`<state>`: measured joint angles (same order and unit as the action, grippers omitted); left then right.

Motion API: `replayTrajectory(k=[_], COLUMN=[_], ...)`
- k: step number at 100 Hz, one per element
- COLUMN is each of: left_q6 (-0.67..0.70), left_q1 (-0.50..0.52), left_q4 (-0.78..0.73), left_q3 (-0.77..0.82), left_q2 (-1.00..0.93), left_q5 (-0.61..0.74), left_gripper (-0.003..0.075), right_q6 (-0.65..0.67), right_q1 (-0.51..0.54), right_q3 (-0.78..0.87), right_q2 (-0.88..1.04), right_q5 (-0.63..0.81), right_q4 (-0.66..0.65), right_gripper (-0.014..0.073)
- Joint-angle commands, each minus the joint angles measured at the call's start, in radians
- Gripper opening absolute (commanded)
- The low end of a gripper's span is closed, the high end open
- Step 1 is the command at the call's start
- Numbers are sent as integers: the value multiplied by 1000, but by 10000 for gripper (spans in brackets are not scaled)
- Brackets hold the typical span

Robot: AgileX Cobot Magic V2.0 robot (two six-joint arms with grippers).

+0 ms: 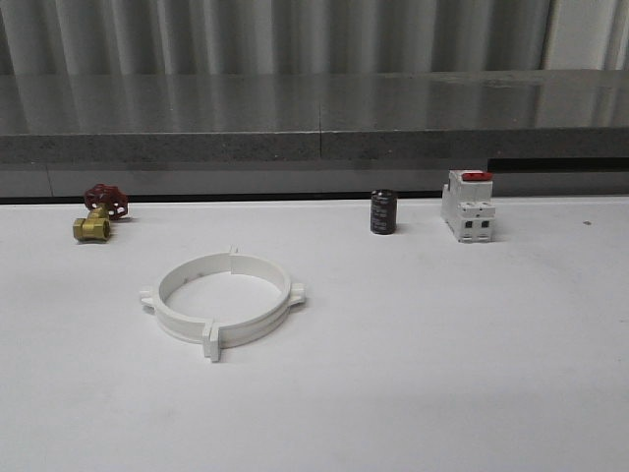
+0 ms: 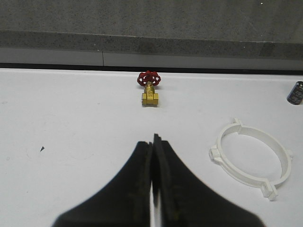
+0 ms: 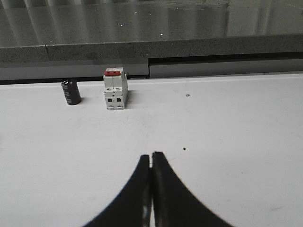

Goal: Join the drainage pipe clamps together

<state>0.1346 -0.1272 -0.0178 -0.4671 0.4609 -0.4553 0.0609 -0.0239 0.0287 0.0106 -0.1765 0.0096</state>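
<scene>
The drainage pipe clamps (image 1: 222, 298) lie on the white table as two white half-rings joined into one wide flat ring, with small square tabs at the seams. The same ring of clamps (image 2: 252, 157) lies ahead and to one side of my left gripper (image 2: 152, 140), well apart from it. That gripper's black fingers are pressed together with nothing between them. My right gripper (image 3: 151, 155) hovers over bare table, its jaws likewise closed and holding nothing.
A brass valve (image 1: 98, 211) with a red handwheel stands at the back left, also seen as the valve (image 2: 149, 88). A black cylinder (image 1: 383, 211) and a white switch with red top (image 1: 468, 206) stand at the back right. A grey ledge (image 1: 314, 138) borders the table's far edge.
</scene>
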Motion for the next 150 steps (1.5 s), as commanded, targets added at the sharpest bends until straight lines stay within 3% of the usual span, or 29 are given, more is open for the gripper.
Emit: replayTrajectory(k=[1, 92, 117, 150], left_q6=[3, 3, 3, 7], left_q1=[3, 6, 47, 76], left_q4=[-2, -23, -25, -39], left_q3=[-28, -21, 158, 409], left_q2=[6, -12, -196, -485], left_q5=[72, 105, 351, 364], left_gripper=[-20, -20, -20, -20], right_q6=[-11, -11, -11, -11], right_q1=[-1, -1, -1, -1], right_q3=[-20, -20, -20, -20], right_q2=[19, 19, 19, 19], right_q5=[89, 88, 88, 88], right_q4=[-10, -10, -10, -10], right_gripper=[-67, -67, -67, -67])
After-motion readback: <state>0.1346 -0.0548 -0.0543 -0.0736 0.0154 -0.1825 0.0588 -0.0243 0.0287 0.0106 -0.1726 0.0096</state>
